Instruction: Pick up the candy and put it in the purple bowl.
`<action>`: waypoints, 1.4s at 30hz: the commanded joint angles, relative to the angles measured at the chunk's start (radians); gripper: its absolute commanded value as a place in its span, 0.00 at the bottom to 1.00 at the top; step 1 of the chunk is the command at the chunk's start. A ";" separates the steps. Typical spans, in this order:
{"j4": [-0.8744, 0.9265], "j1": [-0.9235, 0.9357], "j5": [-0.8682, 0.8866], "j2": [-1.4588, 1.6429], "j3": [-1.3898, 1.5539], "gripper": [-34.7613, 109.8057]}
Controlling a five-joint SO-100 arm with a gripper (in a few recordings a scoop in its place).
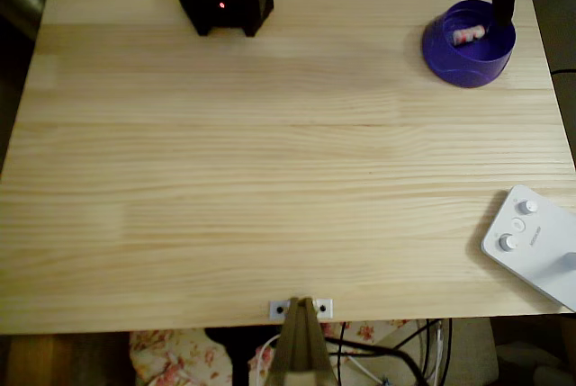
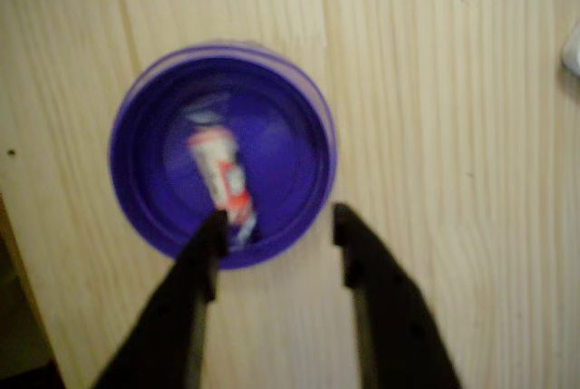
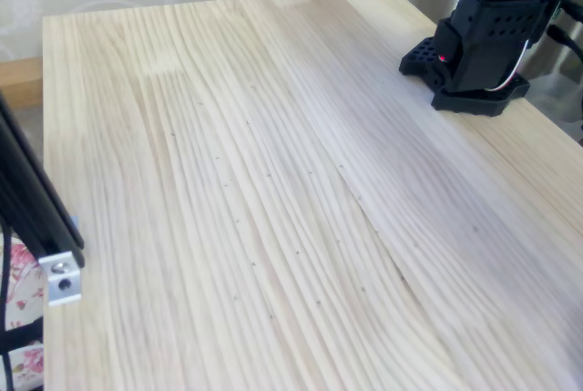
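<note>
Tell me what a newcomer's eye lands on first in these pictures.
The purple bowl stands out at the top right corner of the pale wooden table in the overhead view, with the candy lying inside it. In the wrist view the black tool hangs open just above the bowl's near rim. A white box with knobs sits at the overhead view's right edge.

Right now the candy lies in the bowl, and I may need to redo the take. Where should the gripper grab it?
Probably across the candy's middle, coming straight down from above: the bowl's straight walls block any side approach. In the wrist view it lies lengthwise up-down, so the open gripper would close across its narrow width.
</note>
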 commanded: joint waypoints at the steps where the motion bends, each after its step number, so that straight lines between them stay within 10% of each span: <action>1: -0.021 0.005 -0.003 0.103 -0.014 0.38; 11: -0.009 0.060 -0.029 0.199 0.081 0.23; 42: 0.009 0.752 -0.290 0.690 0.615 0.23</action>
